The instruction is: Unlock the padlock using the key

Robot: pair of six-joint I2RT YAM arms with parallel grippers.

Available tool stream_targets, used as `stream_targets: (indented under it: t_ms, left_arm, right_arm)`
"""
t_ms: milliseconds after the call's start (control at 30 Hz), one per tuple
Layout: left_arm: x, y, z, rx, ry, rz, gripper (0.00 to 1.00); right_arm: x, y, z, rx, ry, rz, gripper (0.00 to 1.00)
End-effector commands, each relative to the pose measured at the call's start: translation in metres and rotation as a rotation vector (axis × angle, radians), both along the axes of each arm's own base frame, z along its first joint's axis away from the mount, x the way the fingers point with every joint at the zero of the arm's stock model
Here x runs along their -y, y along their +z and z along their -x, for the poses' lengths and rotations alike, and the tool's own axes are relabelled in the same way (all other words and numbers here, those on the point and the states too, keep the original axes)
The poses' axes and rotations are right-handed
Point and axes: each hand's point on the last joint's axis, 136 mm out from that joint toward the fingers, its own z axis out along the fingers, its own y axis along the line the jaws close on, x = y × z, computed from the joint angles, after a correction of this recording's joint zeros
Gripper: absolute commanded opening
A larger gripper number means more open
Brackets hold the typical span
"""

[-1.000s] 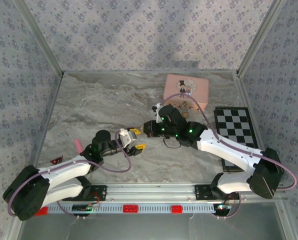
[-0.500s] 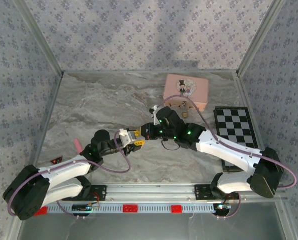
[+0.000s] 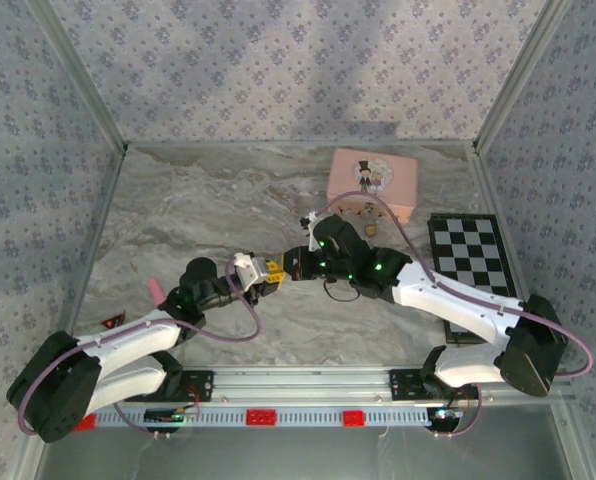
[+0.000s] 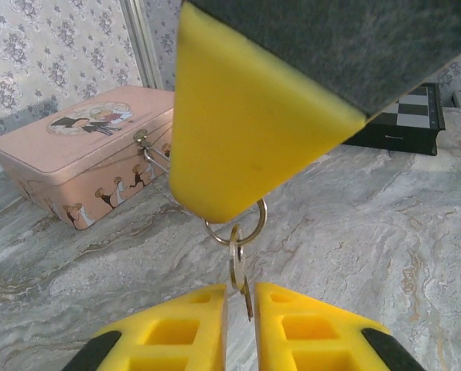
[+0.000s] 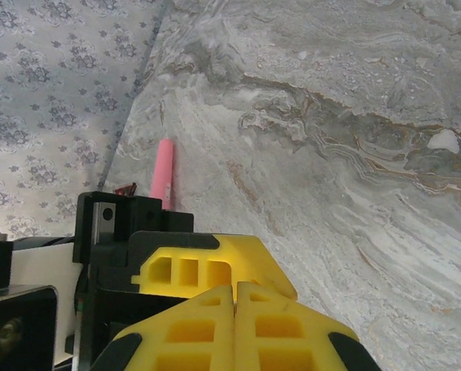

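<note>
Writing: none legible. The pink tin has a small drawn couple on its lid and a row of figures along its side, no lettering I can make out. The chequered board has plain squares only.

Right tool: yellow fingers pressed together, a hairline seam between them. In the left wrist view its tip comes down from above, and the key ring hangs from under it, pinched there.

The key dangles from the ring, above the desk and left of the tin. Its lower end sits in the slot between the left tool's fingers.

Left tool: fingers nearly together, a narrow gap either side of the key. Cannot tell whether the pads actually press on it.

From above, the two tools meet tip to tip near mid-desk; the key is too small to see there.

The padlock: a small brass-coloured speck just in front of the tin, clear of the right arm's cable. Too small to confirm shape or shackle. In the left wrist view a thin wire loop at the tin's clasp runs behind the right tool's finger; the rest is hidden.

A pink cylinder lies at the desk's left edge, its lower end cut off by the left tool's body.
</note>
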Motion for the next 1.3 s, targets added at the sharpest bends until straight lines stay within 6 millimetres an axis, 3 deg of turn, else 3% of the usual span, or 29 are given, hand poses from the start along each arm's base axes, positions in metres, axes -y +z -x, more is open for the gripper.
stream_targets:
  t_ms: [0, 233, 333, 400, 533, 633, 767, 900, 1133, 1267]
  left_arm:
    - [0.002, 0.023, -0.001, 0.043, -0.016, 0.046, 0.14]
    - [0.002, 0.021, -0.006, 0.026, 0.001, 0.046, 0.01]
    - [-0.001, 0.020, -0.008, 0.040, 0.024, 0.034, 0.00]
    - [-0.005, 0.019, -0.015, 0.061, 0.073, 0.015, 0.00]
    - [-0.018, 0.007, -0.037, 0.127, 0.224, -0.107, 0.00]
    - [-0.019, -0.005, -0.043, 0.257, 0.232, -0.219, 0.00]
    - [-0.016, -0.009, -0.056, 0.342, 0.239, -0.323, 0.00]
    - [-0.008, -0.010, -0.046, 0.475, 0.144, -0.359, 0.00]
    - [-0.001, -0.026, -0.025, 0.498, 0.028, -0.379, 0.00]
    - [0.003, -0.031, -0.010, 0.491, -0.057, -0.377, 0.00]
  right_arm:
    - [0.003, 0.006, -0.004, 0.018, -0.024, -0.019, 0.02]
    - [0.006, 0.004, -0.005, 0.017, -0.044, -0.023, 0.02]
    - [0.011, 0.003, -0.007, 0.018, -0.061, -0.016, 0.02]
    - [0.015, 0.003, -0.007, 0.024, -0.076, -0.014, 0.10]
    - [0.030, 0.000, -0.011, 0.004, -0.159, -0.015, 0.36]
    - [0.036, -0.011, -0.012, -0.077, -0.235, -0.050, 0.38]
    - [0.026, -0.024, -0.008, -0.166, -0.271, -0.135, 0.39]
    - [0.026, -0.036, -0.006, -0.263, -0.337, -0.197, 0.36]
    - [0.032, -0.035, -0.006, -0.324, -0.413, -0.275, 0.30]
    - [0.024, -0.030, -0.008, -0.360, -0.416, -0.330, 0.29]
